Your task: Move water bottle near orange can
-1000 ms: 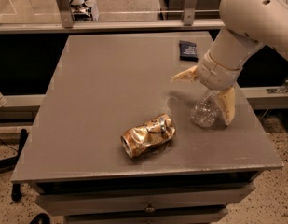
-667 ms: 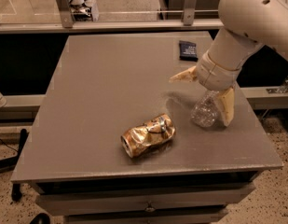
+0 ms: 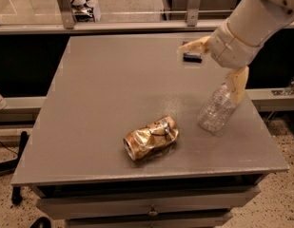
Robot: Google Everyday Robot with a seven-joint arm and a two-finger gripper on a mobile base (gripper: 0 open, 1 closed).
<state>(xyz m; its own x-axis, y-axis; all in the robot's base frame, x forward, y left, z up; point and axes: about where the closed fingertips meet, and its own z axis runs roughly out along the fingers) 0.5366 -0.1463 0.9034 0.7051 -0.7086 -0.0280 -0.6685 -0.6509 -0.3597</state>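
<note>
Grey table (image 3: pixel 113 80) fills most of the view, and the white robot arm (image 3: pixel 251 23) comes in from the far right. The gripper (image 3: pixel 214 72) hangs over the table's right side with its fingers (image 3: pixel 239 82) spread wide, holding nothing. One finger points left above the packet, and the other points down at the bottle's far end; touching or just overlapping, can't tell. The orange can (image 3: pixel 151 137) lies on its side at near centre, long axis near-left to far-right. The water bottle (image 3: pixel 214 112) is on the table right of the can and slightly farther back, close but apart, its long axis also near-left to far-right and its neck end under the gripper. From the gripper the can lies left and nearer. The bottle probably already counts as near, or needs only a short nudge left. A dark blue packet (image 3: pixel 192 57) sits far back.
</note>
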